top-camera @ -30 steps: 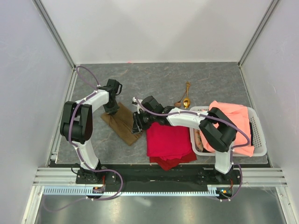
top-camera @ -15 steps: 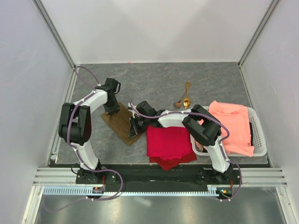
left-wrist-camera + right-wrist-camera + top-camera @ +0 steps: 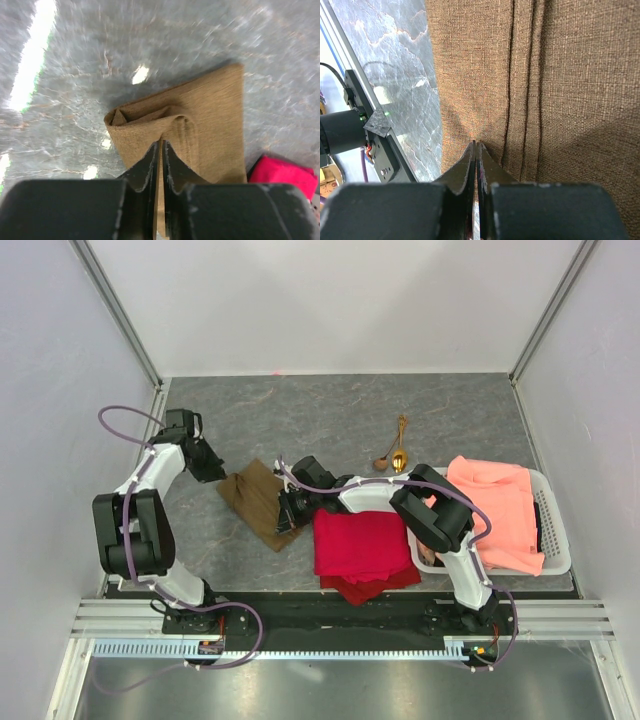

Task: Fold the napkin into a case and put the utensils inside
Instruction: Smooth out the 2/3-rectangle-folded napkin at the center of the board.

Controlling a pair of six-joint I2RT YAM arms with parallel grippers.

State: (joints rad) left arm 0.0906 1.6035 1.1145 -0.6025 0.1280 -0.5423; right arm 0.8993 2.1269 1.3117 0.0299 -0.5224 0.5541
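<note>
Though unclear overhead, left claw (image 3: 161, 145) is shut and empty above napkin (image 3: 220, 115)

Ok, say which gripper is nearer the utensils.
Right. The right gripper is on the napkin's right edge, left of the utensils; the left gripper is farther, at its left corner.

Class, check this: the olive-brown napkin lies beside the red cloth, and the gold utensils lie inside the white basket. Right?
No. The top external view shows the utensils on the bare table beside the white basket, not inside it. The rest holds.
</note>
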